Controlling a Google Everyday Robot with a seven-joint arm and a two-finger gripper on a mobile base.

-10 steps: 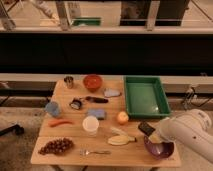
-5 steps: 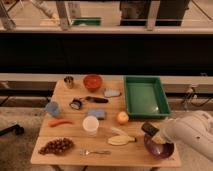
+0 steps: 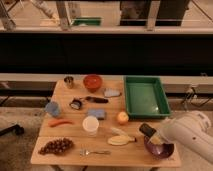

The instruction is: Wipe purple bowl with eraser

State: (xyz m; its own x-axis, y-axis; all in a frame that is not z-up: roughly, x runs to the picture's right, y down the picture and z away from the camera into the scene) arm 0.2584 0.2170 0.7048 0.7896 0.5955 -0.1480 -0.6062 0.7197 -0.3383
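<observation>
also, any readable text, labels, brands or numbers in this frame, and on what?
None readable anywhere.
Wooden table, green tray, red bowl: no print visible.
Gripper, by the eraser over the purple bowl at the table's front right: no marking legible.

Claw (image 3: 151,134) slightly farther left, above purple bowl (image 3: 163,152)

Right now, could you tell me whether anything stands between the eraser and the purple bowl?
Nothing visible does: the eraser, at the gripper, is right over the purple bowl's left rim.
</observation>
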